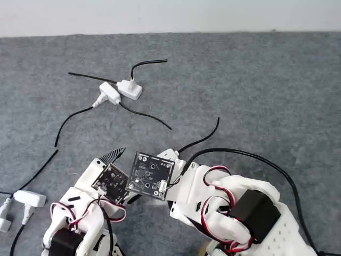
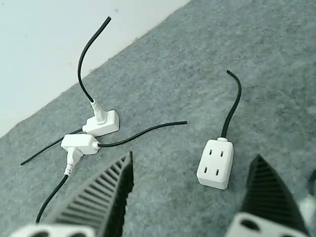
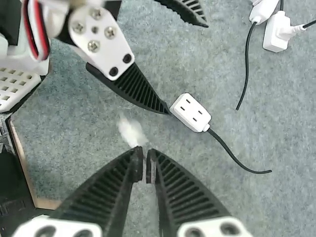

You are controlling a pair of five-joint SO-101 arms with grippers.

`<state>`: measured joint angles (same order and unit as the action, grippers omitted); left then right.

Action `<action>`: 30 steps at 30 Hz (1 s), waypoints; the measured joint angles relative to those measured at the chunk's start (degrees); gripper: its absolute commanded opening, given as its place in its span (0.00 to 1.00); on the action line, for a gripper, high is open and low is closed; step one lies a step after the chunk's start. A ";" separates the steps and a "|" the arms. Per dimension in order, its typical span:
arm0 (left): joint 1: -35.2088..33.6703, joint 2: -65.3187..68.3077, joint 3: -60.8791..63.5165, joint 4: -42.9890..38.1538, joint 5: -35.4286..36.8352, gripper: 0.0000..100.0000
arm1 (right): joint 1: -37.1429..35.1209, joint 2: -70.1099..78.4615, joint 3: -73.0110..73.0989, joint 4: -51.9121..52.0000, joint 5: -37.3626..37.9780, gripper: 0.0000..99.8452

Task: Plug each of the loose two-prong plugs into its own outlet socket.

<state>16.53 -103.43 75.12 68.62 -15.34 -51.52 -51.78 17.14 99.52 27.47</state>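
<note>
Closest in your left wrist view, the left gripper (image 2: 193, 160) is spread wide and holds nothing. Its ribbed black fingers (image 2: 106, 195) stand to either side of the white outlet block (image 2: 216, 163). The block lies flat on the grey carpet (image 2: 276, 59), slots facing up, with its black cord (image 2: 232, 106) trailing away. That straddle reads as a setup to grasp or steady the block. Farther off, two white cord ends (image 2: 101, 123) lie touching each other; you cannot tell from here whether they are already mated.

In your right wrist view, the right gripper (image 3: 144, 165) is nearest. It is pinched together on a loose plug's cord and hangs over bare carpet, with the white plug at its fingertips. Beyond it, one finger of the left gripper appears to touch the outlet block at the end opposite its cord.

From the high view, the left arm (image 1: 80, 213) and the right arm (image 1: 234, 208) crowd the near edge. Two white pieces (image 1: 29, 198) on cords lie well apart from the outlet block, at the left. These are outlet blocks with plugs already in them. The right gripper already carries a plug, so you will not need to fetch one first.
</note>
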 measured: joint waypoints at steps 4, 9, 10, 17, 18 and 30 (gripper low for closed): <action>-0.44 0.00 0.00 0.09 0.00 0.36 | 0.26 0.00 0.00 0.00 0.00 0.01; -2.11 0.00 0.00 0.09 0.00 0.36 | 8.09 -0.18 5.54 -4.04 0.35 0.01; -3.25 0.00 0.00 0.00 0.00 0.36 | 10.29 -0.18 8.00 -5.98 0.35 0.01; -10.37 0.00 0.00 -3.08 0.70 0.36 | 15.47 -0.09 24.35 -20.66 -8.62 0.02; -10.64 0.00 0.00 -3.08 1.23 0.36 | 14.86 -0.09 25.58 -21.27 -9.14 0.03; -15.12 0.09 1.05 -8.00 2.37 0.36 | 4.13 13.54 35.87 -26.02 -5.27 0.25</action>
<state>1.41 -103.34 76.18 60.62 -12.97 -47.38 -38.24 53.01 73.49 22.20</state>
